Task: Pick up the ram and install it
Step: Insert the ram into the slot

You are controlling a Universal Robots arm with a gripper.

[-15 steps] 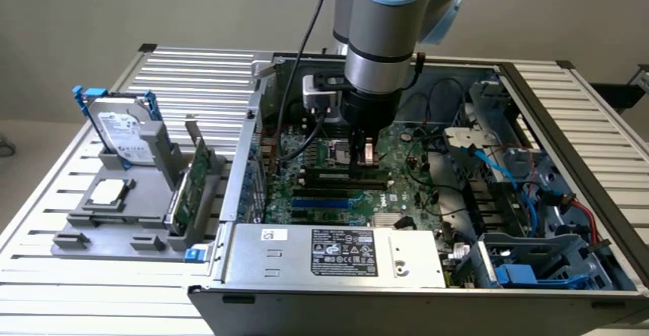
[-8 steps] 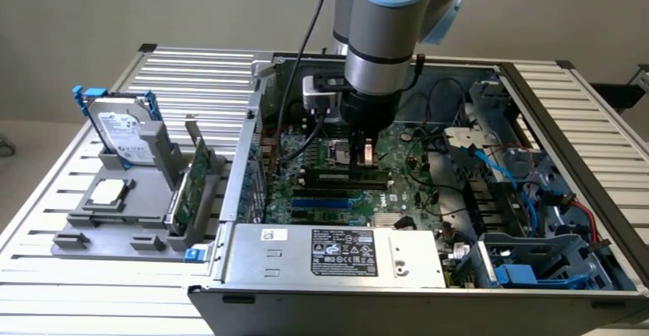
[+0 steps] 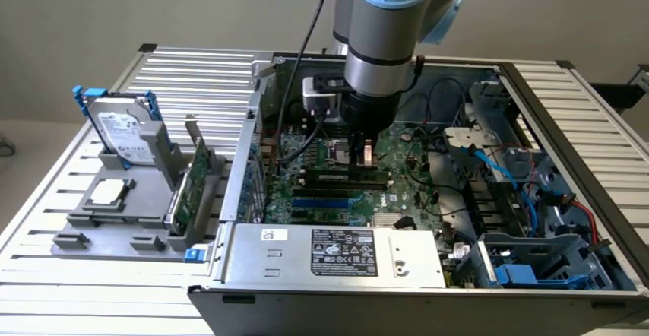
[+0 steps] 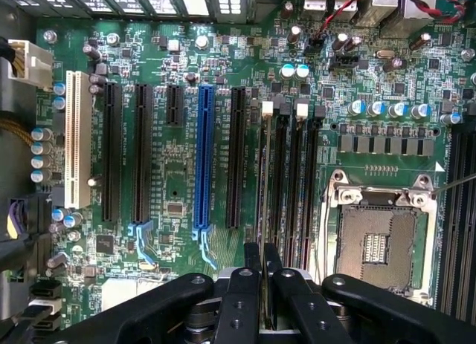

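Observation:
In the wrist view the ram (image 4: pixel 265 180) appears edge-on as a thin dark line, running along the first memory slot (image 4: pixel 274 173), the one with white latches, beside the CPU socket (image 4: pixel 381 241). My gripper (image 4: pixel 263 261) is shut on its near end, with the black fingers (image 4: pixel 245 284) pressed against both faces. In the exterior view the gripper (image 3: pixel 362 156) reaches straight down into the open computer case. There the ram (image 3: pixel 335 173) lies level along the motherboard's slots. I cannot tell whether it is seated or just above the slot.
A grey fixture (image 3: pixel 102 222) on the exterior view's left holds a hard drive (image 3: pixel 127 134), a green expansion card (image 3: pixel 193 188) and a square silver chip (image 3: pixel 106 193). The power supply (image 3: pixel 335 252) stands at the case front. Blue and red cables (image 3: pixel 527 191) crowd the case's right side.

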